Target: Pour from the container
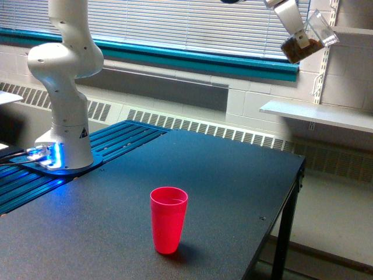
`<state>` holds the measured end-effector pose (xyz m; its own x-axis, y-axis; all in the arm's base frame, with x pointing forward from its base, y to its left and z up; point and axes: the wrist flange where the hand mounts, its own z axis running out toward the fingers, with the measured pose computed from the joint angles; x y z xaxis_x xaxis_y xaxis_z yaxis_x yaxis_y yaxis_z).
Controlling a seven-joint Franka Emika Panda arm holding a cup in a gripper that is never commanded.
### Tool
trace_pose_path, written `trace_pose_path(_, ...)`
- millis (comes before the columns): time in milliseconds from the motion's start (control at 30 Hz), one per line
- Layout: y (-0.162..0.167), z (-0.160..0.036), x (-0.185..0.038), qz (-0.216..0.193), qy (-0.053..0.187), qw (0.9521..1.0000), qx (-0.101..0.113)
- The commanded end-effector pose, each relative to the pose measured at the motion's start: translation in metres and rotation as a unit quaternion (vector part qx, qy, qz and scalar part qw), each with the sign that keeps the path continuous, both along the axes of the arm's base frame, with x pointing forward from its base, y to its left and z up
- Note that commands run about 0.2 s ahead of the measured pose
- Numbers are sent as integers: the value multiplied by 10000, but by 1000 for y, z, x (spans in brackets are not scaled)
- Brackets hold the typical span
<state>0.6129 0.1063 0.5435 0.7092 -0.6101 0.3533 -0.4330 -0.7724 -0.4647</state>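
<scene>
A lab or classroom-type room, institutional in build. Painted block wall (pixel 256 105) under a wide window with closed blinds (pixel 192 23) and a teal sill (pixel 192 58). Long radiator grille (pixel 204 128) along the wall (the sort found in schools). White shelf (pixel 317 114) on slotted brackets. Black table (pixel 192 192) beside a white robot arm (pixel 64 87) bolted to a blue-lit base (pixel 52 157), on slatted rails (pixel 116 140).

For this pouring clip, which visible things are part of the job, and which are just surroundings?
Job:
- gripper
- clear container of brown nuts, held tilted, high up
- red cup, upright on the table, likely the target

Surroundings:
- black table
- wall shelf
- window blinds
</scene>
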Motion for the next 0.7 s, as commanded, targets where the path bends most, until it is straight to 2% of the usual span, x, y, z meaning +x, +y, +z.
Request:
trace_pose_path(33, -30, -48, -7, -168, 736, 9959, -491)
trace_pose_path(267, -43, -51, -10, 24, 593, 9918, -1136)
trace_pose_path(533, -67, -58, -12, 10, 406, 9844, -1710)
trace_pose_path(633, -75, -62, -14, -136, 385, 9861, -1612)
trace_pose_path(700, -84, -65, -15, -188, 364, 9859, -1624)
